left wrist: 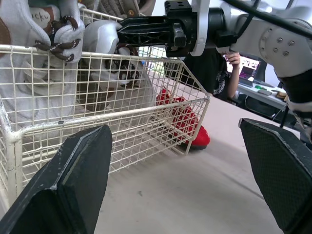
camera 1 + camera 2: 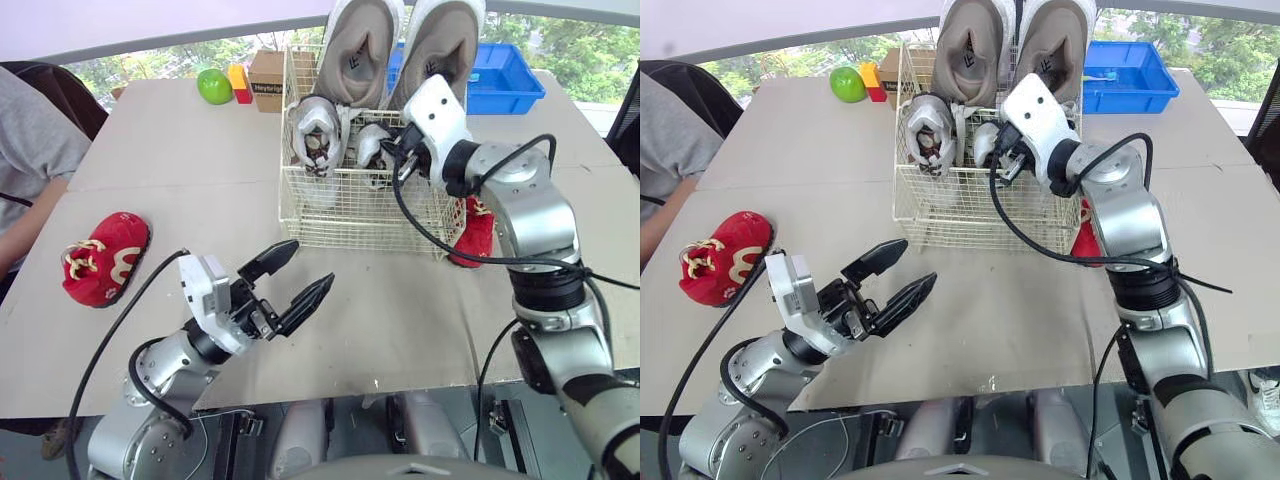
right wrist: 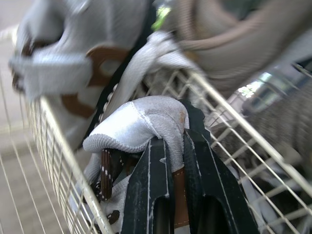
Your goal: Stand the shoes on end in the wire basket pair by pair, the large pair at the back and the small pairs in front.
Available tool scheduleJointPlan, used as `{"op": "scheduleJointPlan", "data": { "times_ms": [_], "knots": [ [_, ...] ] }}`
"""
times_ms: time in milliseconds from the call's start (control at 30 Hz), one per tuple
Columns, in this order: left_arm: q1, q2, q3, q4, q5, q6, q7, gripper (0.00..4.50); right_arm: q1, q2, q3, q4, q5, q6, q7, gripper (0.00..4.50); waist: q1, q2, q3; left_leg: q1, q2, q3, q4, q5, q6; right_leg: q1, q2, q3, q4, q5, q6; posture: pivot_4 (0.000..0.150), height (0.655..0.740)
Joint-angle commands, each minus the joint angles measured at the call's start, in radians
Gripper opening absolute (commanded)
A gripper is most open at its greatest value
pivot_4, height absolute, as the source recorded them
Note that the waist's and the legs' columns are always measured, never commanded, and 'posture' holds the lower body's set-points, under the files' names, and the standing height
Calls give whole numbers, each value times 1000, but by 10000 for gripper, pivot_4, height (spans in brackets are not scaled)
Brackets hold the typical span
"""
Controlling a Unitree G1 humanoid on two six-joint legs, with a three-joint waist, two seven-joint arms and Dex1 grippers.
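Large grey shoes [image 2: 400, 50] stand on end along the far side of the wire basket [image 2: 340, 215], upper centre of the frame, with one small grey shoe [image 2: 318, 135] in front of them. The right gripper [image 3: 175, 146] pinches the collar of a second small grey shoe [image 3: 136, 122] inside the basket. The left gripper [image 2: 312, 264] hangs spread over the table [image 2: 400, 310], lower centre. One red shoe [image 2: 100, 255] lies at far left, and a second red shoe [image 2: 472, 232] sits beside the basket's right wall.

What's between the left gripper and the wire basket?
Nothing, just bare tabletop between the open left gripper and the wire basket. The left wrist view shows it best.
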Motion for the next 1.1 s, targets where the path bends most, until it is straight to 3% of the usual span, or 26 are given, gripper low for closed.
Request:
{"op": "scheduleJointPlan", "data": {
  "times_ms": [33, 733, 867, 1100],
  "knots": [
    [-20, 12, 4, -9, -24, 4, -17, 45000, 7, 14, -128, -112, 17, -10, -139, 167, 4, 0, 0, 0, 0, 0, 0, 0, 0, 0, 0, 0, 0, 0, 0, 1500, 7400],
    [-63, 23, 14, 22, -33, 24, -46, 45000, 293, 106, -279, -304, 178, 46, -422, 167, 22, -1, -1, -1, -1, 1, 0, 0, 0, 1, 0, -2, -1, 0, 0, 1500, 7400],
    [-73, 22, 12, 32, -31, 26, -50, 45000, 312, 71, -313, -264, 267, 36, -357, 167, 20, -1, -1, 0, -1, 1, 0, 0, 0, 1, 0, -1, -1, 0, 0, 1500, 7400],
    [-84, 21, 10, 44, -29, 24, -60, 45000, 307, -152, -259, -136, 358, -13, -113, 167, 17, -1, -1, 0, -1, 2, 0, 0, 0, 1, 1, -1, -1, 0, 0, 1500, 7400]
  ]
}}
